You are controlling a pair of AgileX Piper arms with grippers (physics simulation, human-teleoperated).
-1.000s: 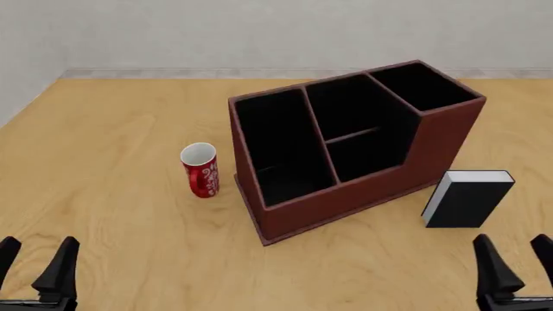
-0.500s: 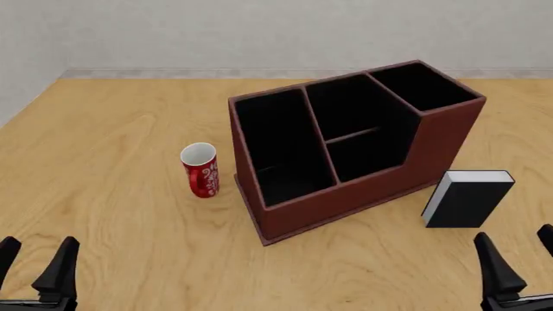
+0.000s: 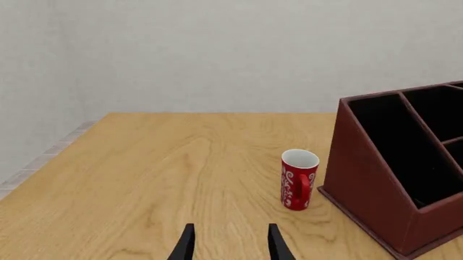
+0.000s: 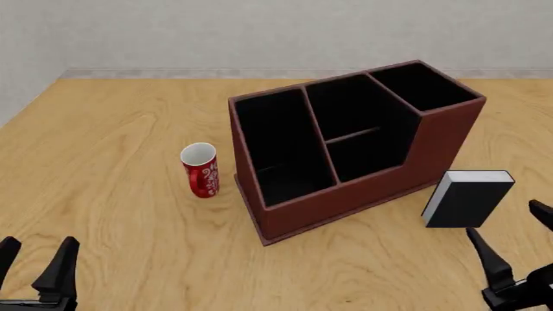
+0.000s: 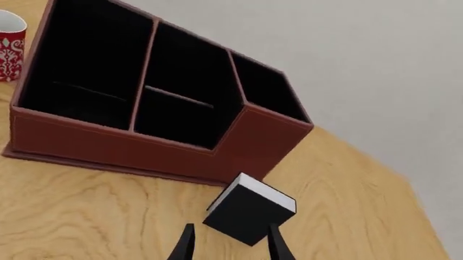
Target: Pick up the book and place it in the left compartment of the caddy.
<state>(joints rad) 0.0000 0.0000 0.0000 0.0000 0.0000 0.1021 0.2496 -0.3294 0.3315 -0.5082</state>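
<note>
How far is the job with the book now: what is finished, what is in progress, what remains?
Nothing is finished: the book stands on the table, right of the caddy, untouched. In progress: the open right gripper points at it, not around it. Remaining: grasp, lift, lower it into the empty left compartment. The left gripper is open, idle.

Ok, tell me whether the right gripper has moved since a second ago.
Yes. In the front view the right gripper has shifted left and tilted, its fingers now leaning toward the book, while the book stands beside the caddy exactly where it was.
</note>
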